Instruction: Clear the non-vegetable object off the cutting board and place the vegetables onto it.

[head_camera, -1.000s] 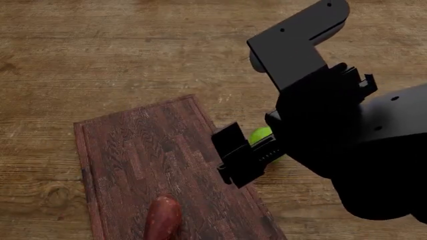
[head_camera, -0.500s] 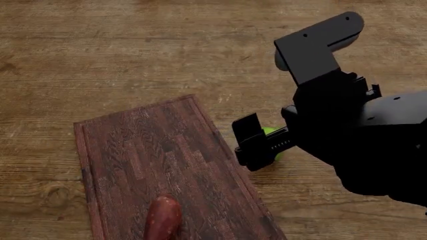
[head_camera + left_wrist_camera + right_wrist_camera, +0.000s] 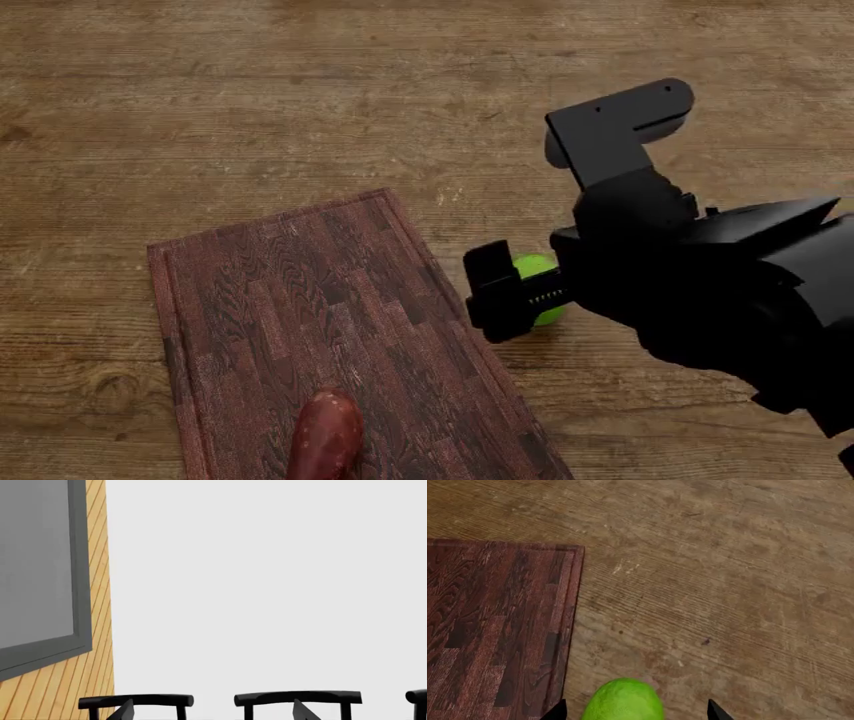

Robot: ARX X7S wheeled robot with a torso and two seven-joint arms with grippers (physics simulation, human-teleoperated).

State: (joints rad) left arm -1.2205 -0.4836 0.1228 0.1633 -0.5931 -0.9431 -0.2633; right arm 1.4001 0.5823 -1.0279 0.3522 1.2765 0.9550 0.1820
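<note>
Right gripper (image 3: 635,709), fingers spread, straddles the smooth green ball (image 3: 623,700) on the counter just beside the dark reddish-brown cutting board (image 3: 307,320); the reddish-brown oval tuber (image 3: 327,435) lies on that board.

Right arm (image 3: 707,290) swings off cutting board (image 3: 320,330) edge, out over bare worktop (image 3: 267,110). Right gripper (image 3: 634,712) now low over green ball (image 3: 537,270), tips either side. Bracket drops lower. More of ball showing.
</note>
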